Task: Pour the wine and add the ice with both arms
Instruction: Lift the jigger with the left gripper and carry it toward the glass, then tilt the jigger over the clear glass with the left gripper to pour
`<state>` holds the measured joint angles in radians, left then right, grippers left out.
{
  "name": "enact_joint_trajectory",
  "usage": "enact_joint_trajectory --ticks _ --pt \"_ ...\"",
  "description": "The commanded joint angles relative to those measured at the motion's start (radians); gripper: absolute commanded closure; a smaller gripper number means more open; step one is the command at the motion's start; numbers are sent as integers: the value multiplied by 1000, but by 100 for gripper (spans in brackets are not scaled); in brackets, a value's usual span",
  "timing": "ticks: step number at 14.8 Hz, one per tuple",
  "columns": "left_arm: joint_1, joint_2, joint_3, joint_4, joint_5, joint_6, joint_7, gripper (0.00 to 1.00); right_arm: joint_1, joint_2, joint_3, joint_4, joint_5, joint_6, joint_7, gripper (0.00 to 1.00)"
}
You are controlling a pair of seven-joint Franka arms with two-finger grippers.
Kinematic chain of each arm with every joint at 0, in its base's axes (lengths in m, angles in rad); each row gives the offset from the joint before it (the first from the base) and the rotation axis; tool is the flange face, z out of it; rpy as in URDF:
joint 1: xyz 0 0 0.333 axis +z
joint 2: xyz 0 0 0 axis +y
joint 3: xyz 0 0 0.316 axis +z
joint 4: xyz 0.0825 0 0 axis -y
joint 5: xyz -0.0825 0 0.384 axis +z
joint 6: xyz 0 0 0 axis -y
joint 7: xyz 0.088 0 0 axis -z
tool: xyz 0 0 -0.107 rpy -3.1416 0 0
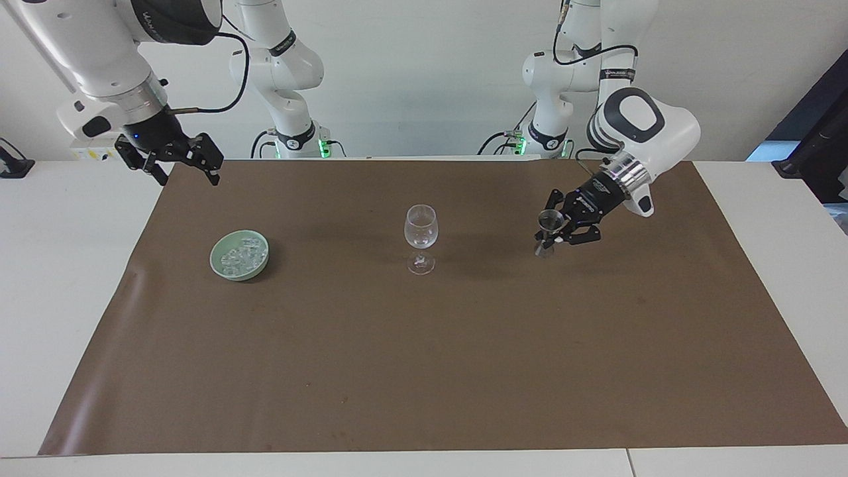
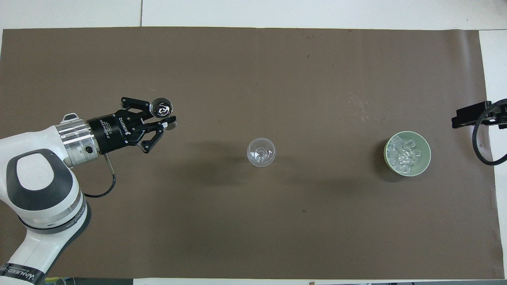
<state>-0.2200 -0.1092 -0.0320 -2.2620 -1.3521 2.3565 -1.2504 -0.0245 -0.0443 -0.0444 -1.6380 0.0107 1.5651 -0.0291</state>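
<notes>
Covering most of the table (image 1: pixel 40 318), a brown mat (image 1: pixel 424 371) gives both arms 1 shared work surface, probably to catch spills. The left arm (image 1: pixel 639 126) reaches out over the mat toward the middle, its left gripper (image 1: pixel 553 237) pinching a small metal jigger (image 2: pixel 162 107) by the waist so the cup with the wine (image 2: pixel 163 108) stays upright and level, which I judge is to keep the liquid in until it is over the glass. The right arm (image 1: pixel 99 66) waits at its own end with the right gripper (image 1: pixel 185 162) spread apart and holding nothing, over the mat's edge. A green bowl (image 1: pixel 218 265) sits toward the right arm's end, within that arm's easy reach, holding the ice (image 2: pixel 405 154) in a heap. The wine glass (image 1: pixel 421 232) stands upright at the centre between bowl and jigger, where either arm can serve it.
</notes>
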Motion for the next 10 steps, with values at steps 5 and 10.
enact_joint_trajectory --ticks 5,10 --pt "-195 9 -22 44 223 154 -210 100 -8 -16 5 -10 12 -16 -8 0" --pt "-263 22 -28 50 382 187 -266 100 -8 -16 5 -11 12 -16 -8 0"
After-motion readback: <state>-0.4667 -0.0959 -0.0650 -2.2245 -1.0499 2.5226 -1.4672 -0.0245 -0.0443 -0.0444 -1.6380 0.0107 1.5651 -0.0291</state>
